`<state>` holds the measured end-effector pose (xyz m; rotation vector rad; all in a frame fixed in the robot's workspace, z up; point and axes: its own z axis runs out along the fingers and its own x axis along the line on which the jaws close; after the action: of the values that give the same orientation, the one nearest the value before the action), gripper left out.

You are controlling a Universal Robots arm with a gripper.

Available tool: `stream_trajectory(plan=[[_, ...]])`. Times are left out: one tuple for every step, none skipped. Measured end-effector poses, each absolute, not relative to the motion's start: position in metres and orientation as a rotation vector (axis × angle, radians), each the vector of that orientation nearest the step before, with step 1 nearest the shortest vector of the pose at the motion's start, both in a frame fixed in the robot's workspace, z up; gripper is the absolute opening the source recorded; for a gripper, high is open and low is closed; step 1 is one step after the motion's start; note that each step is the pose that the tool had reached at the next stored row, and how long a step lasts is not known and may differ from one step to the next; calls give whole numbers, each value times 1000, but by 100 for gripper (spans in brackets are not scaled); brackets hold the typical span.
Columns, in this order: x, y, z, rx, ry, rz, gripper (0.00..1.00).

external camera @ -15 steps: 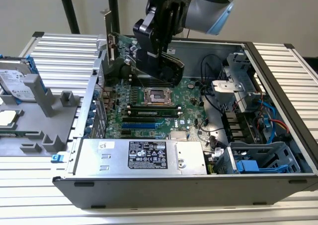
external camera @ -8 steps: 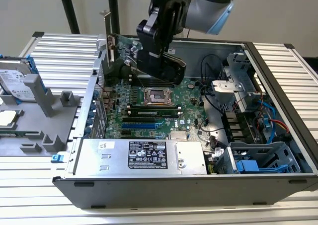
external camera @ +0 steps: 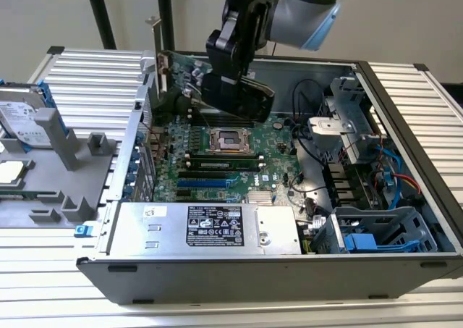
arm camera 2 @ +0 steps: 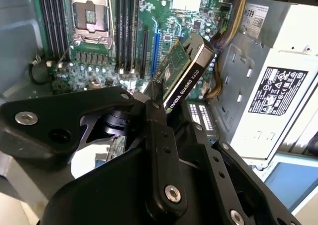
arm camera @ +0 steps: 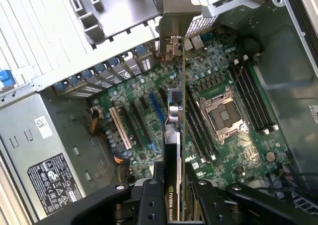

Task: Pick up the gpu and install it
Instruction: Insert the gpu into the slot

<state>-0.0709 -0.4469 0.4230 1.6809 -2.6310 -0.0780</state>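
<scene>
One end effector grips gpu above motherboard.

An open computer case lies on a ribbed metal worktop. Inside are a green motherboard with a CPU socket and a silver power supply. At the exterior view's left, a hard drive in a blue frame sits by a grey fixture.
</scene>
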Motion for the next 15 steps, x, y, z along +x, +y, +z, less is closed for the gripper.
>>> stream_trajectory(plan=[[-71,-447,423,1689,-2625,-78,0],[-70,-447,423,1699,-2619,-78,0],[-70,-447,423,1707,-2613,-78,0],[-69,-447,423,1716,-2607,-78,0],[-69,-447,423,1725,-2601,-78,0],[-69,-447,423,1735,-2595,-77,0],[-69,-447,423,1746,-2587,-77,0],[-69,-447,423,1756,-2579,-77,0],[-69,-447,423,1769,-2571,-77,0],[-69,-447,423,1782,-2561,-77,0],[-69,-447,423,1795,-2552,-77,0],[-69,-447,423,1808,-2543,-77,0],[-69,-447,423,1822,-2532,-76,0],[-69,-447,423,1835,-2522,-76,0],[-69,-447,423,1849,-2512,-76,0]])
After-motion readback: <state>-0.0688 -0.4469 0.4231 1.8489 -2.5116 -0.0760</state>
